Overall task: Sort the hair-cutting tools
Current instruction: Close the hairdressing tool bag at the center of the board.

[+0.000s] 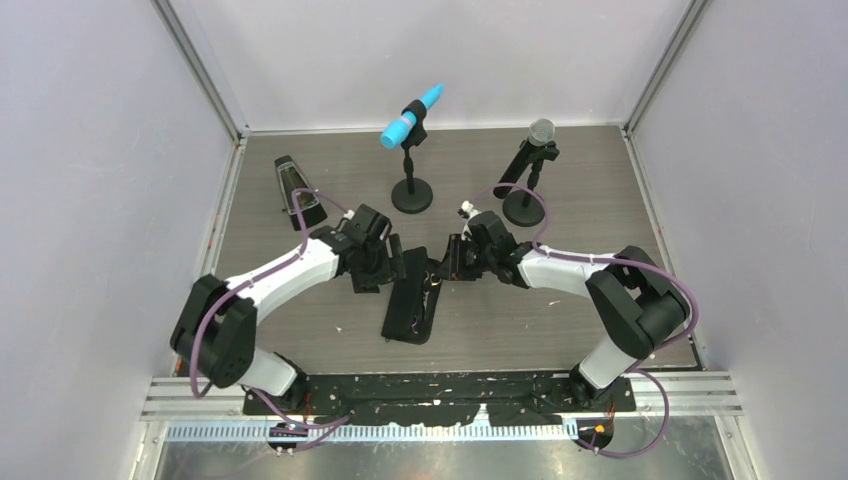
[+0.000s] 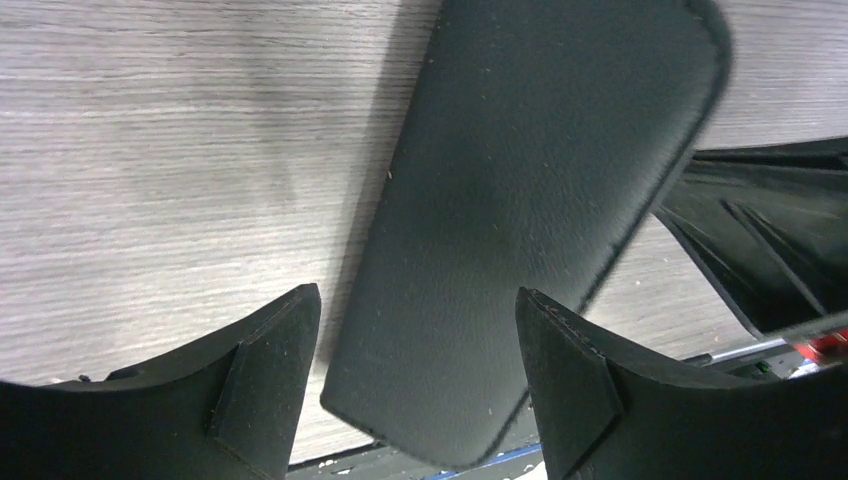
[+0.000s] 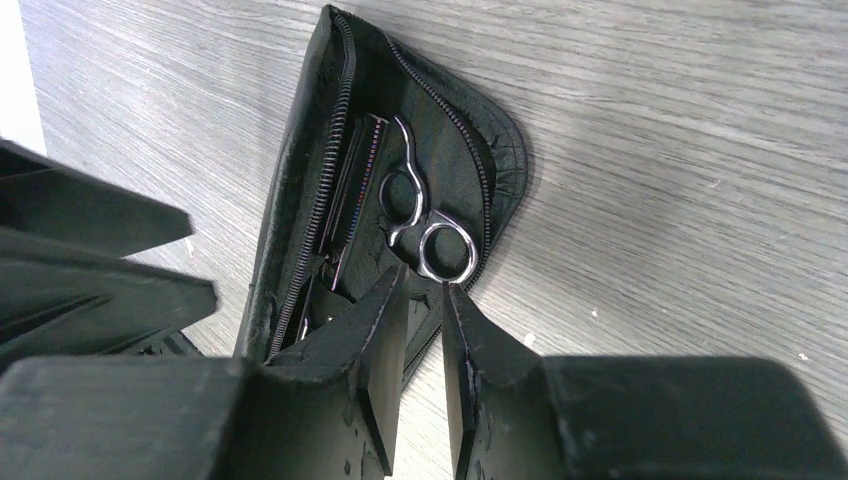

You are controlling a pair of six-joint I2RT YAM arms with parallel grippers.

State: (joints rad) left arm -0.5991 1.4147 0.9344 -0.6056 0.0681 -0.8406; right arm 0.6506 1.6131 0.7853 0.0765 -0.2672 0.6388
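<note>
Right hand (image 3: 425, 287), jaws narrow, noses a ring of the scissors (image 3: 418, 222) in the zip case (image 3: 505, 160), grip unclear; left hand (image 2: 418, 305) gapes wide astride its flap (image 2: 530, 180).

the counter (image 3: 650, 150) looked like grey wood-grain laminate, matt. the zip case (image 2: 530, 200) was black, matt and finely grained like faux leather, its zip teeth metallic. the scissors (image 3: 425, 225) were polished, shiny silver metal. the right gripper (image 3: 426, 292) was dull black plastic.

Raised case lid (image 3: 292, 200) (left side) walls in scissors (image 3: 418, 225).
</note>
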